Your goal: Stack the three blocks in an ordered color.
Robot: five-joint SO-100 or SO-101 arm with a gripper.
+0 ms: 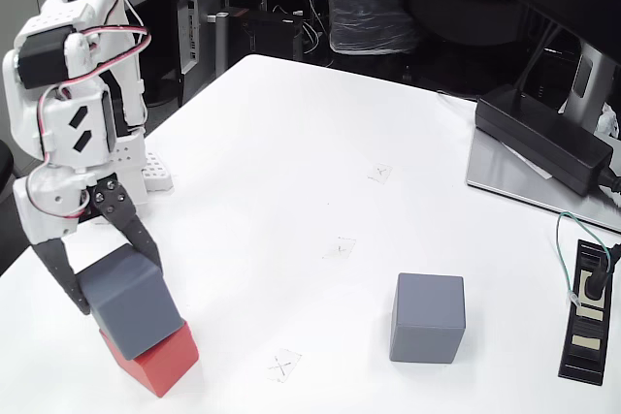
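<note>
Fixed view. Nearest the camera, at the lower left edge of the white table [320, 152], a red block [160, 364] is seen resting on the tabletop. One grey block [131, 301] is set on top of it, overhanging toward the upper left and turned slightly out of square with the red faces, so part of the red top at the right is left uncovered.

This upper grey block is bracketed by the gripper [114, 286]: one black finger is laid against its left face, the other against its upper right edge. The fingers are spread to the width of the block and are judged to be releasing it; firm contact on the far side cannot be confirmed.

A second grey block [428, 318] is noted standing alone to the right, well apart from the stack and from the arm, square on the table, roughly level with the stack in the picture. No long axis is offered by a cube; either pair of faces should serve.

Judgement: two of three blocks are stacked. The coming move is taken to turn on finishing the release, then a long reach rightward across the table to the lone grey block.

Small taped X marks [282, 366] are seen between stack and lone block. A black power brick [543, 138] and a socket strip [590, 309] lie at the right edge, clear of that path.
</note>
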